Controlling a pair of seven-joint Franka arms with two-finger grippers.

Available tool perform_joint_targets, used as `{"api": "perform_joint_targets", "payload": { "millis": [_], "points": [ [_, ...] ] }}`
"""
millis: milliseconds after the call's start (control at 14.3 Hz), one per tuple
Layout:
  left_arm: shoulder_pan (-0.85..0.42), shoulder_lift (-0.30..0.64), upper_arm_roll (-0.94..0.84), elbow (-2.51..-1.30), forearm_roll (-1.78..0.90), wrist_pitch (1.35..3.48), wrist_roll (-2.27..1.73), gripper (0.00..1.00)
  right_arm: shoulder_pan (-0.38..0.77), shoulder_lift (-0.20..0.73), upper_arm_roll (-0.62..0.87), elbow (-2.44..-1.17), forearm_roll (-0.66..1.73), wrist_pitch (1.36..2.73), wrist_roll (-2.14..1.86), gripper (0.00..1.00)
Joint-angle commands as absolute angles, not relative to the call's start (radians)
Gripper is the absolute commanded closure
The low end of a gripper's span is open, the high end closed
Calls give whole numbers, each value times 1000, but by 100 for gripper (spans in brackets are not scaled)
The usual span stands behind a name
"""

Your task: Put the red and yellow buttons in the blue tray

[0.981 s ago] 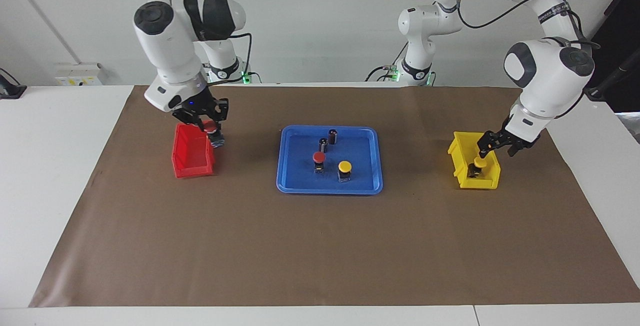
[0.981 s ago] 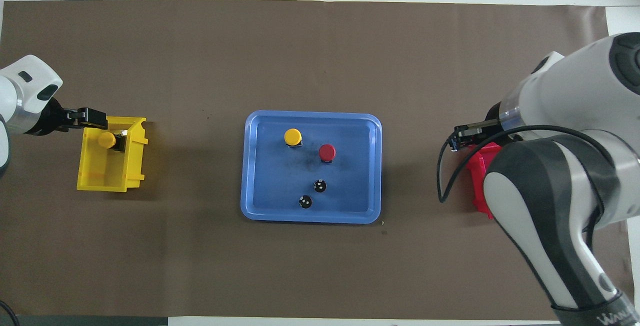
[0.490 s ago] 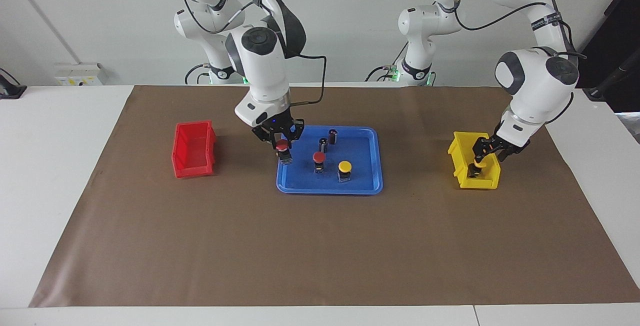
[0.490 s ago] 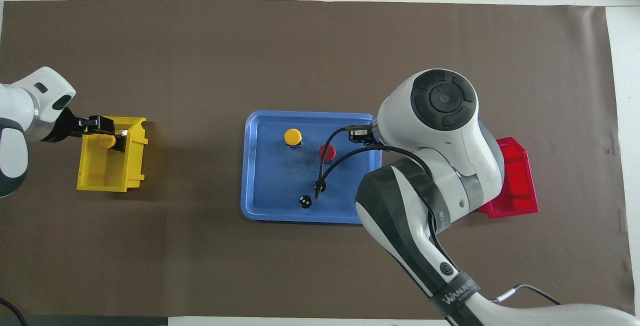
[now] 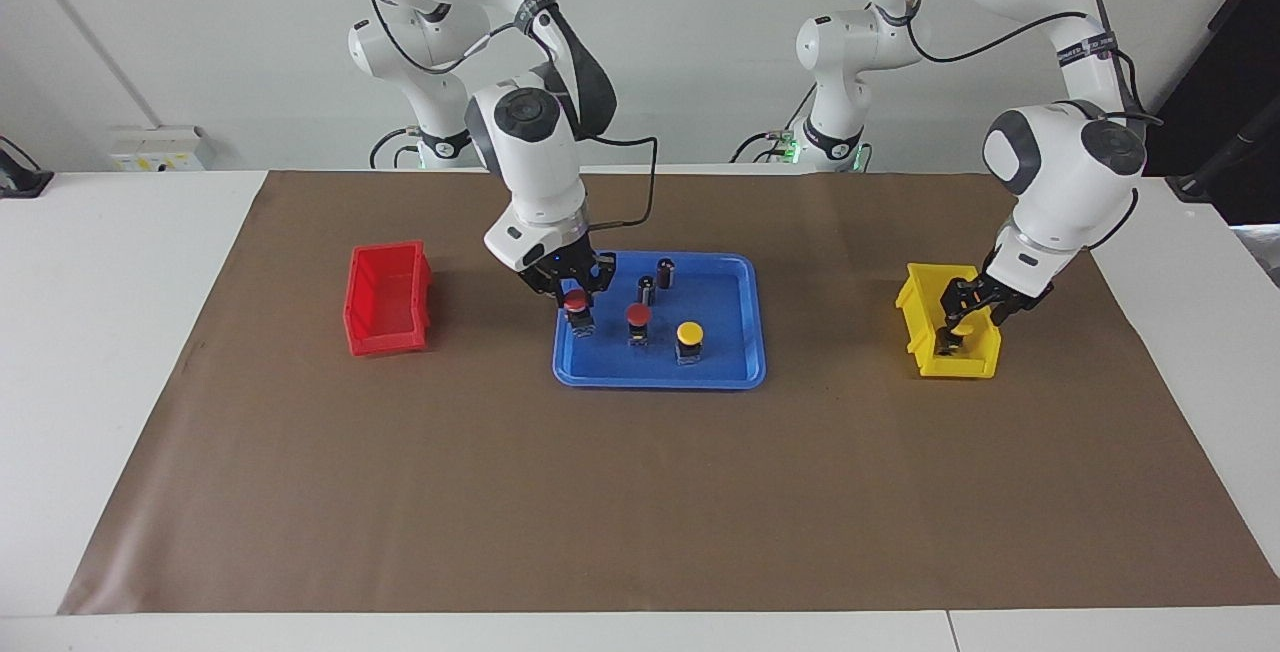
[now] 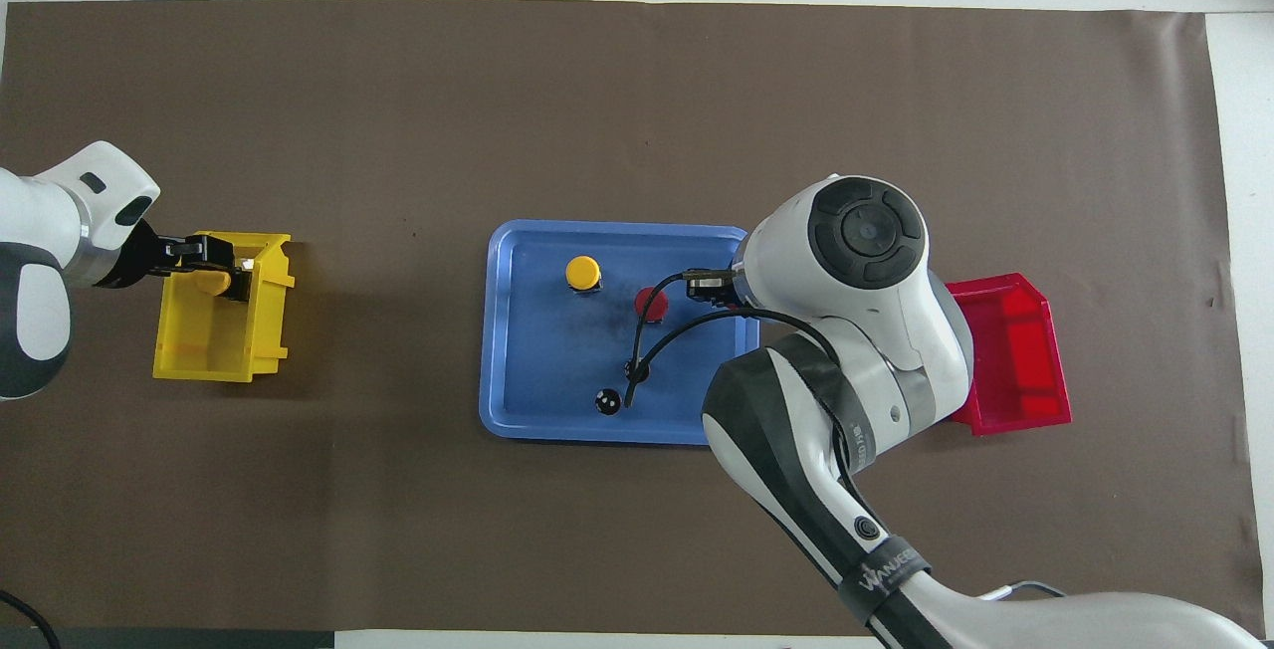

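Since half a second ago, the right gripper has carried its red button lower over the blue tray, at the end toward the right arm, and I read its fingers as clamped on the cap with the base still clearly above the tray floor. Beside it in the tray stand a second red button and a yellow button, then the two dark cylinders nearer the robots. Risk one: releasing before the base is seated would tip the held button against its red neighbour. Risk two: spreading fingers may clip that neighbour, since the gap is small. At the left arm's end, the left gripper is still coming down over the last yellow button in the yellow bin, fingers not yet closed. An off-centre grip would drag the bin or drop the button on lifting. Toward the right arm's end, the red bin holds no buttons.
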State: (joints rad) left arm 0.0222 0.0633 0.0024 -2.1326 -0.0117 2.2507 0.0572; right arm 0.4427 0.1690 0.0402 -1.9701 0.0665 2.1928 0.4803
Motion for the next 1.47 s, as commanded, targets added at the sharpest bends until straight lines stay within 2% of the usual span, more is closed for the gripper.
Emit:
{"api": "perform_joint_targets", "payload": {
  "millis": [0, 350, 490, 630, 700, 840, 981, 1051, 1191, 1261, 1331, 1401],
  "points": [
    [25, 60, -2, -2164, -3, 2296, 37, 25, 454, 181, 40, -1980, 81, 2233, 486, 79],
    [29, 71, -2, -2177, -3, 2296, 43, 27, 483, 213, 40, -1990, 81, 2253, 502, 74],
    [29, 66, -2, -2186, -3, 2298, 44, 29, 483, 213, 40, -1997, 81, 2252, 503, 59],
    [29, 66, -2, -2186, -3, 2298, 40, 34, 483, 212, 38, -1999, 81, 2252, 503, 38],
    [29, 66, -2, -2186, -3, 2298, 38, 40, 483, 213, 38, -1999, 81, 2252, 503, 35],
    [29, 67, -2, -2186, -3, 2301, 37, 65, 483, 213, 38, -1990, 80, 2240, 503, 30],
    [31, 69, -2, -2181, -3, 2304, 40, 93, 473, 204, 35, -1951, 75, 2195, 499, 30],
    [31, 69, -2, -2181, -3, 2301, 38, 99, 457, 196, 35, -1916, 68, 2154, 494, 30],
    [31, 71, -2, -2158, -6, 2269, 31, 99, 420, 180, 32, -1834, 64, 2058, 494, 28],
    [25, 72, -2, -2120, -6, 2217, 11, 99, 404, 176, 29, -1794, 54, 1998, 489, 10],
    [17, 72, -2, -2080, -6, 2154, -6, 99, 376, 166, 28, -1760, 29, 1944, 488, 0],
    [14, 72, -3, -2022, -5, 2081, -24, 99, 338, 149, 29, -1715, 9, 1884, 480, 0]
  ]
}}
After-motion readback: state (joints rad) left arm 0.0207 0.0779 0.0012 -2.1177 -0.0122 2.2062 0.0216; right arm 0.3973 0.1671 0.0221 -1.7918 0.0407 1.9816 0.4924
